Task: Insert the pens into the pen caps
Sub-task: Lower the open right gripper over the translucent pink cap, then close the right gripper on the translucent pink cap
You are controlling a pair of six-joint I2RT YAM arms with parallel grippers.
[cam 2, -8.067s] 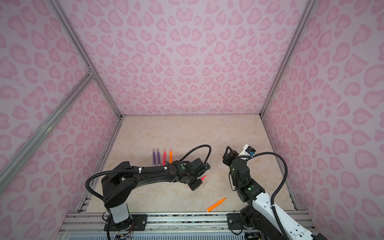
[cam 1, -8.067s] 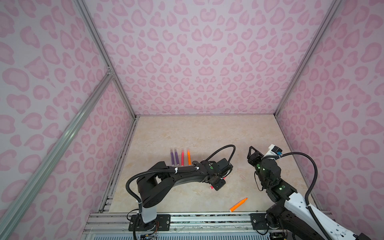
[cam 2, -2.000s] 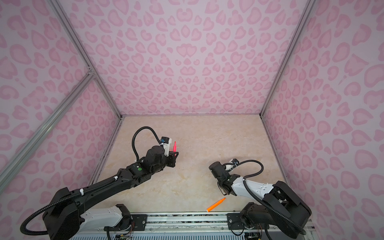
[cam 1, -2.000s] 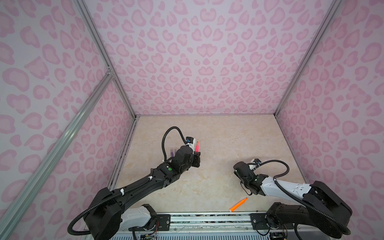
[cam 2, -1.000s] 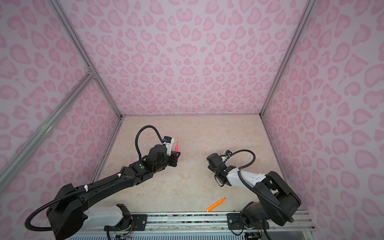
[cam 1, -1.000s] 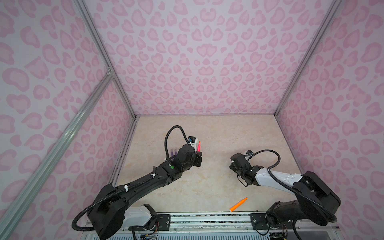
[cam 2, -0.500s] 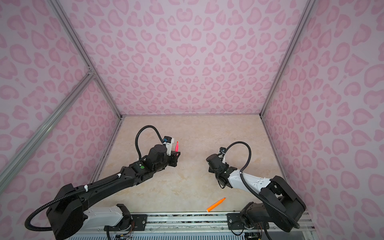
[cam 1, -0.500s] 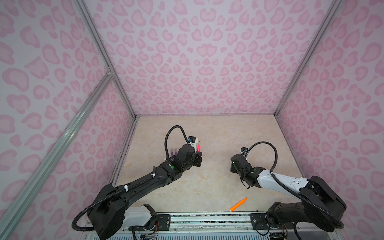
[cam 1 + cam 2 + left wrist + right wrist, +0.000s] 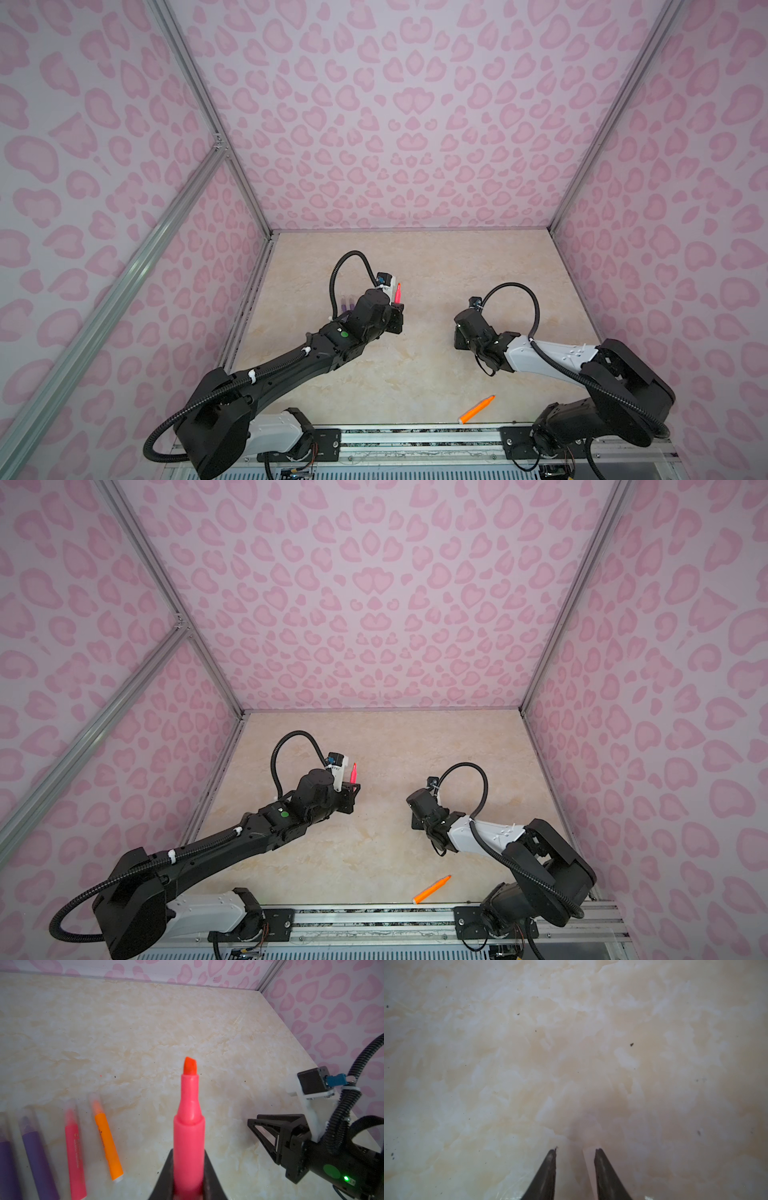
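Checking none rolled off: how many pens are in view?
6. In a row beside the left arm: two purple pens, pink pen, orange pen. The left gripper holds another pink pen. Another orange pen lies near the front edge. Arms could hide more.

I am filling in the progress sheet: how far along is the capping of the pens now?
Done: four capped pens lie in a row, two purple, one pink, one orange. In hand: the left gripper has its jaws shut on a bare-tipped pink pen; the right gripper is low over the table, and it holds no cap. To do: that pink pen and the loose orange pen.
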